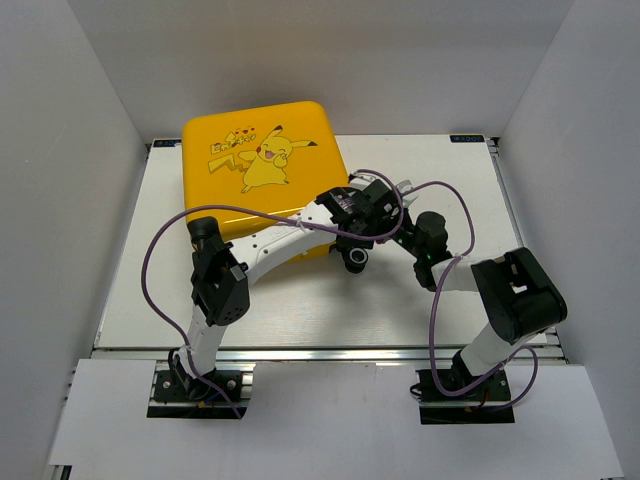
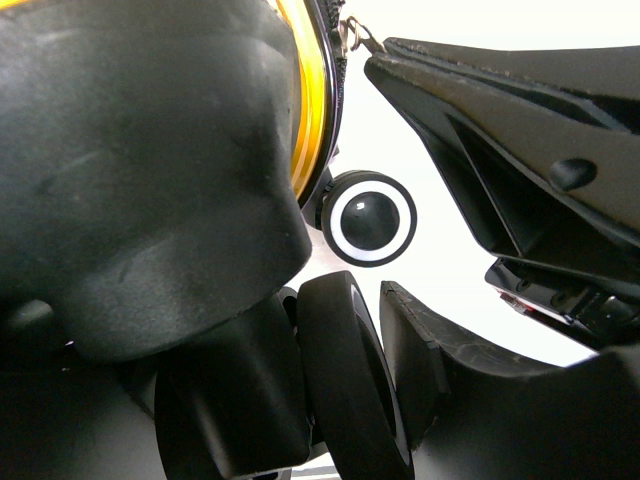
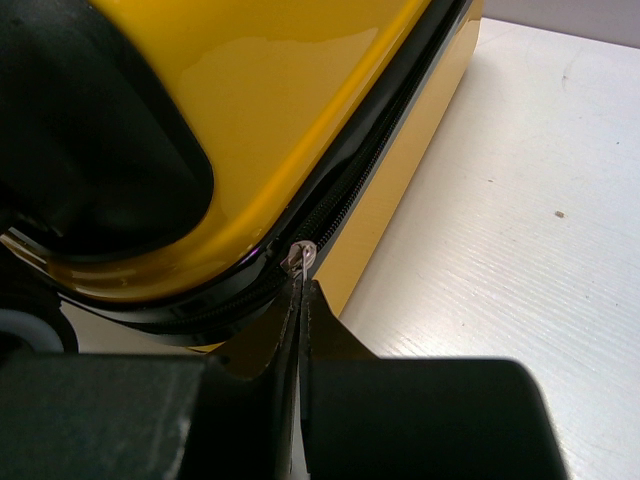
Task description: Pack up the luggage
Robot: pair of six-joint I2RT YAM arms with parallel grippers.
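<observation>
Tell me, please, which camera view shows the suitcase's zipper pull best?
The right wrist view: the zipper pull is close up, at the closed tips of the right gripper, on the suitcase seam. The left wrist view shows only a small metal tab that may be it; the top view does not show it.

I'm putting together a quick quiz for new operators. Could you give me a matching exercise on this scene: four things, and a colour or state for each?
Things:
1. luggage
2. wheel
3. zipper pull
4. cable

Descriptions:
A. purple
B. silver, pinched in the right jaws
C. yellow, lid down
D. black with a white ring

Pairs: 1-C, 2-D, 3-B, 4-A
</observation>
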